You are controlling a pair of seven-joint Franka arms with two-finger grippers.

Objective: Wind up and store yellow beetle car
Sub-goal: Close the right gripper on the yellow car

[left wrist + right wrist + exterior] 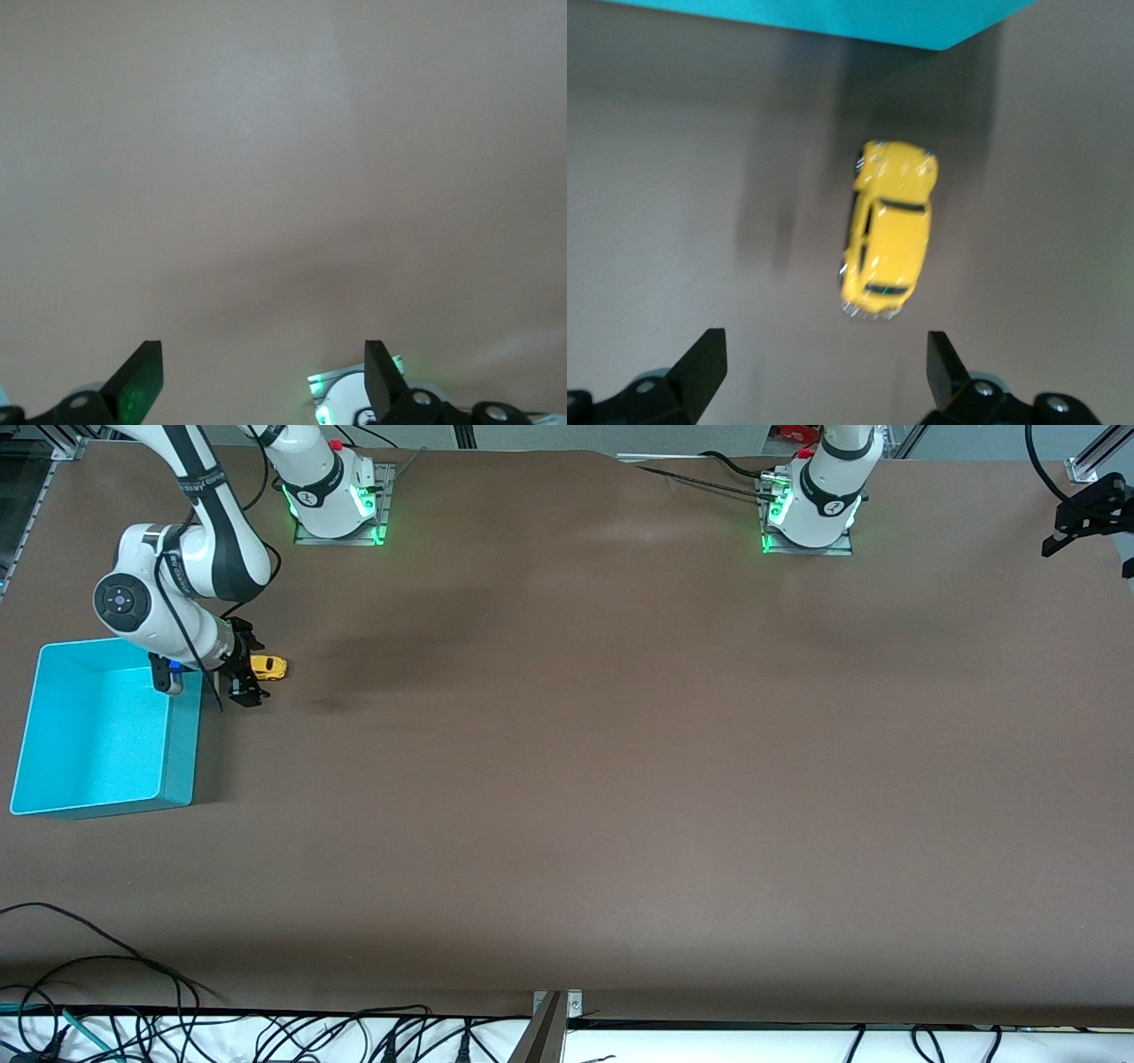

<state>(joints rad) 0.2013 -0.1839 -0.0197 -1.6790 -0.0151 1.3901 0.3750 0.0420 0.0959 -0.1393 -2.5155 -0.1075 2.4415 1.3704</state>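
The yellow beetle car (268,666) stands on the brown table beside the turquoise bin (182,753), toward the right arm's end of the table. My right gripper (241,676) is low over the table right next to the car, open and empty. In the right wrist view the car (888,228) lies just ahead of the open gripper (824,367), not between the fingers, with the bin's wall (833,18) past it. My left gripper (1088,512) waits, raised at the left arm's end of the table. It is open and empty in the left wrist view (261,372).
The bin is open-topped and holds nothing that shows. The two arm bases (337,500) (811,509) stand at the table's back edge. Cables (177,1027) lie along the edge nearest the front camera.
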